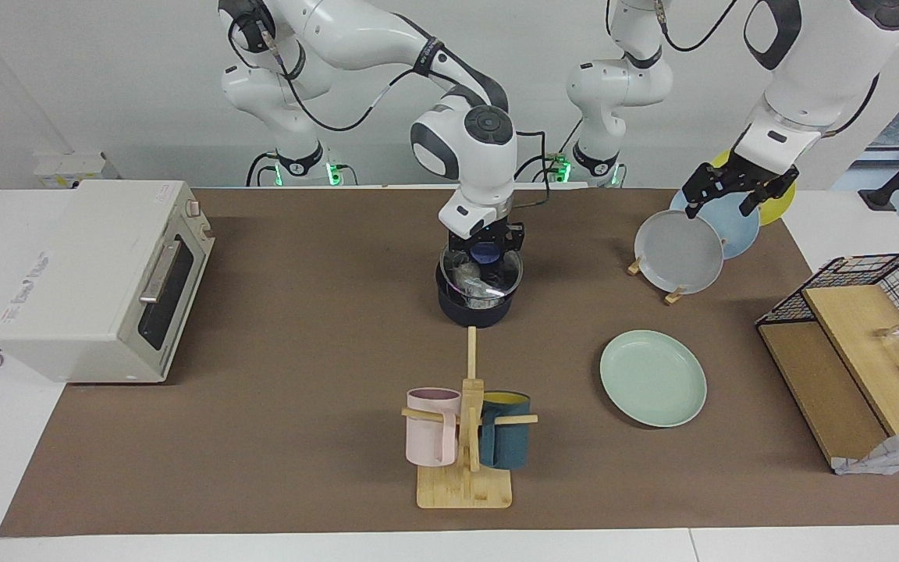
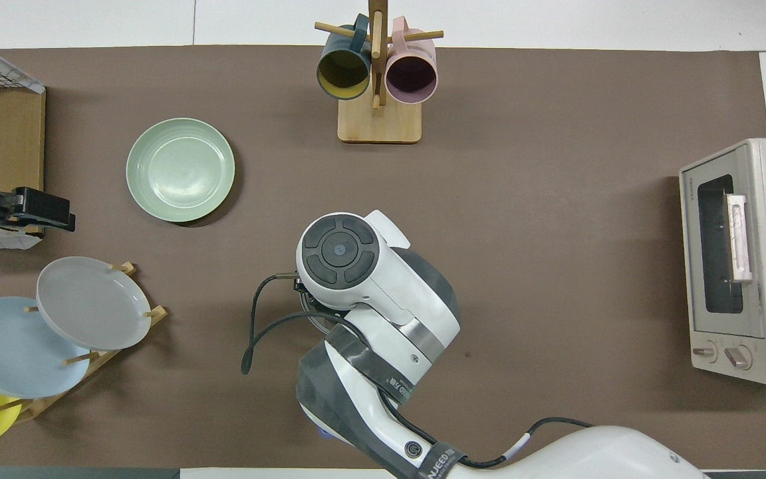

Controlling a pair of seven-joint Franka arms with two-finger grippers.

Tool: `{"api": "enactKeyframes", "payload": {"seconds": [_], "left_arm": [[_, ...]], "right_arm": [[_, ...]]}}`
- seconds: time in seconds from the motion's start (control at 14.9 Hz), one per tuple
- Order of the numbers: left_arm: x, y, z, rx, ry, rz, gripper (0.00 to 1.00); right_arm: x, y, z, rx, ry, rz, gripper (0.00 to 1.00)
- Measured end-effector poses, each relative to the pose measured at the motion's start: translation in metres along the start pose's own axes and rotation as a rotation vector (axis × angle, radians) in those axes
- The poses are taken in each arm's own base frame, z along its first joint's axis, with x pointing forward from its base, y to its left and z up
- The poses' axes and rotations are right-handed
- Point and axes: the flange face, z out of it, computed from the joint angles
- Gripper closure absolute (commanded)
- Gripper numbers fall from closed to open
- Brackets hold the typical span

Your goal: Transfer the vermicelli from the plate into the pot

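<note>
At mid-counter, facing view: the right gripper (image 1: 485, 261) hangs straight down above the pot (image 1: 474, 306), its fingers at the glass lid. Whitish glossy reflections show below the fingers, on the clear lid at the top of the pot; whether the fingers clamp it or have let go I cannot tell. The vertical pose suits handling a lid. The pot's handle is not visible here (probably hidden by the arm). The plate (image 1: 653, 378) lies flat toward the left arm's end of the counter, farther from the robots than the pot, and is bare, so the transfer looks close to done, pending release and withdrawal. The left gripper (image 1: 737, 187) waits in the air near the rack of plates (image 1: 680, 251), fingers spread wide and holding nothing. A mug stand (image 1: 465, 460) carries a pink mug (image 1: 431, 435) and a teal mug (image 1: 506, 441).

Overhead view: the right arm's wrist covers most of the pot, so its contents cannot be read. The plate (image 2: 180, 169) shows an empty well. The left gripper (image 2: 37, 211) sits at the picture's edge beside the wire basket (image 2: 7, 80). The toaster oven (image 2: 742, 259) stands at the right arm's end, its door shut.
</note>
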Motion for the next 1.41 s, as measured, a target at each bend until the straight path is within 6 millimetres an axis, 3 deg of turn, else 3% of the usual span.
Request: {"api": "enactKeyframes", "payload": {"seconds": [1.41], "left_arm": [[0.001,0.000,-0.001,0.000,0.006,0.001,0.00]], "right_arm": [[0.012,0.014,0.011,0.022,0.027,0.015,0.38]]}}
